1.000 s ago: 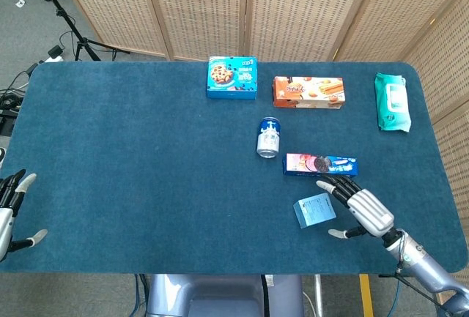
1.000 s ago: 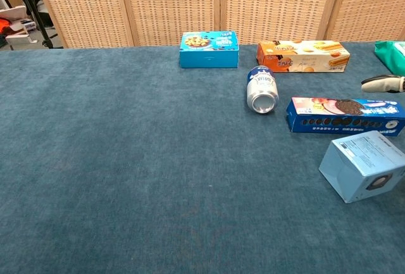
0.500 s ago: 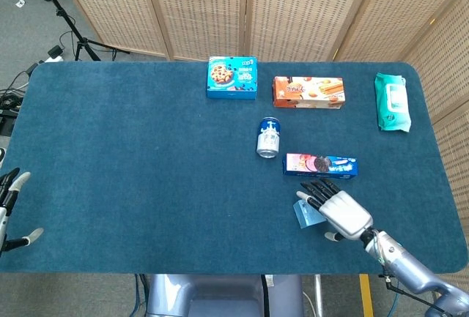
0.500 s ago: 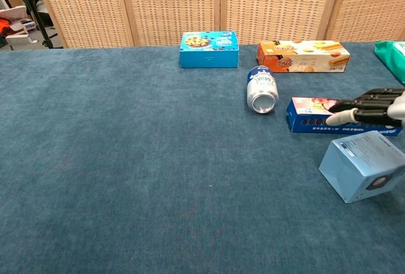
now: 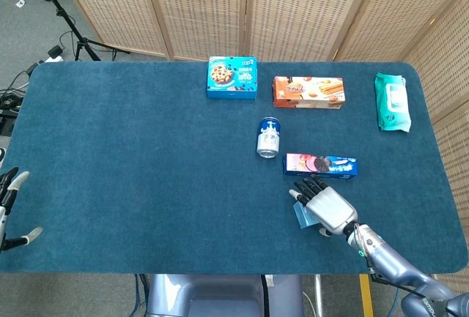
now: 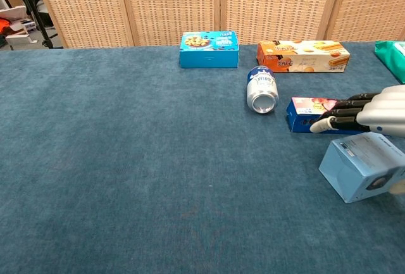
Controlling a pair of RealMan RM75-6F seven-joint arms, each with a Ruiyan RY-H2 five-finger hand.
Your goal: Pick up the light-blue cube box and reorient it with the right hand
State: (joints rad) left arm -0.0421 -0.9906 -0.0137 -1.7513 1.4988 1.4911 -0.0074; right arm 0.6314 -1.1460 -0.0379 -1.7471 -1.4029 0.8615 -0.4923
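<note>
1. The light-blue cube box sits on the table, near the front edge on the right side. It is turned a bit, with 1 corner pointing to the front.
2. The right hand hangs just over the box, palm down. Its fingers are stretched out flat and spread apart. It holds nothing. I cannot tell if the palm touches the top of the box.
3. The left hand is far away at the left edge of the table. Its fingers are spread and it holds nothing.
4. The box looks like thin card, so it is probably light. It may be hollow and could dent if squeezed hard.
5. Its sides look smooth, so it might slip. The table top looks like soft cloth, so the box should not slide much when touched.
6. A good way to hold it is thumb on 1 flat side and fingers on the other side, across the middle. Holding by a corner would let it twist.
7. The blue cookie box lies just behind the cube box, so the fingers have little room there. The soda can lies on its side a bit further back and could roll if bumped.
</note>
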